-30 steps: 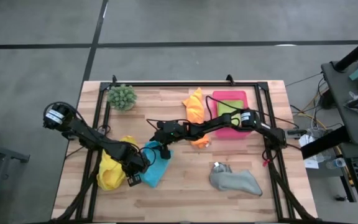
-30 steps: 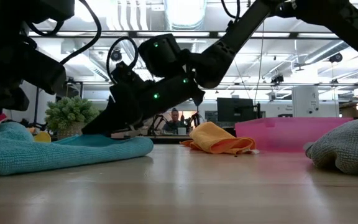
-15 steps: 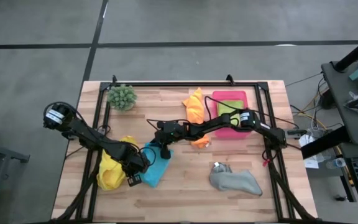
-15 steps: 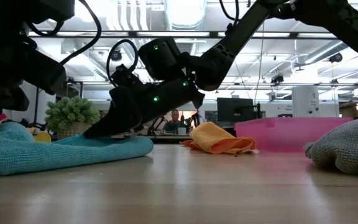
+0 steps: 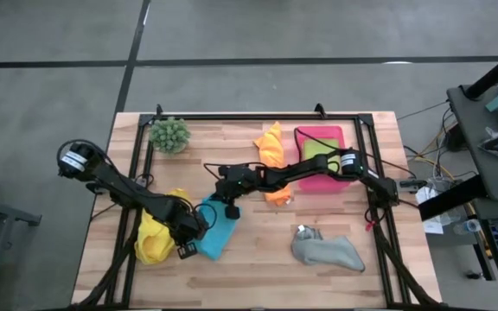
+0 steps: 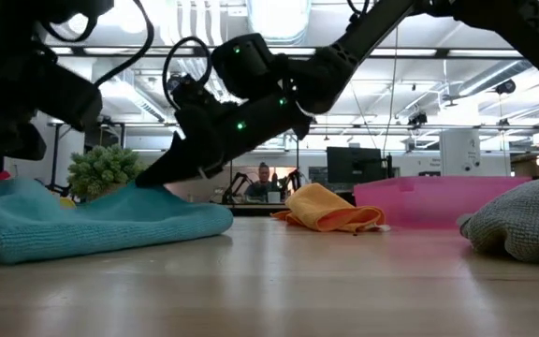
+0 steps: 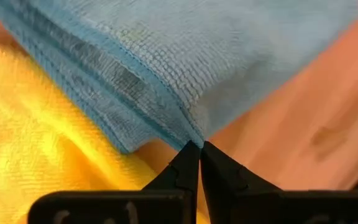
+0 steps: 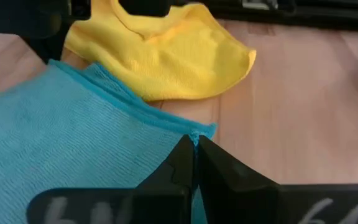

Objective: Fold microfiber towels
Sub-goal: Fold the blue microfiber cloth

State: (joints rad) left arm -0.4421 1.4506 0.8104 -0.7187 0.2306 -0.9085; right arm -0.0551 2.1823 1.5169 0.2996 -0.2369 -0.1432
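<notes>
The blue towel (image 5: 217, 226) lies left of the table's middle, its left part beside the yellow towel (image 5: 152, 237). My left gripper (image 7: 199, 149) is shut on its corner next to the yellow towel. My right gripper (image 8: 194, 144) reaches in from the right and is shut on its far corner (image 5: 229, 210). An orange towel (image 5: 272, 149) lies at the back. A lime green towel (image 5: 316, 149) rests in the pink tray (image 5: 335, 177). A grey towel (image 5: 327, 252) lies near the front right. My left gripper pinches the blue towel's corner (image 7: 188, 135) between its two fingertips, coming steeply from above. Two layers show beside the tips. The cloth spreads away from the hold onto the table and the yellow towel. My right gripper pinches the tip of the towel's far corner (image 8: 195, 133) between its two fingers, slanting down from the table's right side. That corner is raised into a peak (image 6: 138, 187). The rest of the towel lies slack on the table.
A spiky green plant (image 5: 169, 134) stands at the back left. A black frame (image 5: 258, 117) runs along the table's edges. Bare wood shows in the middle front between the blue and grey towels.
My right gripper has shut on the blue towel's far corner and risen a little. That corner has lifted off the table into a peak, while the rest of the towel has stayed down.
</notes>
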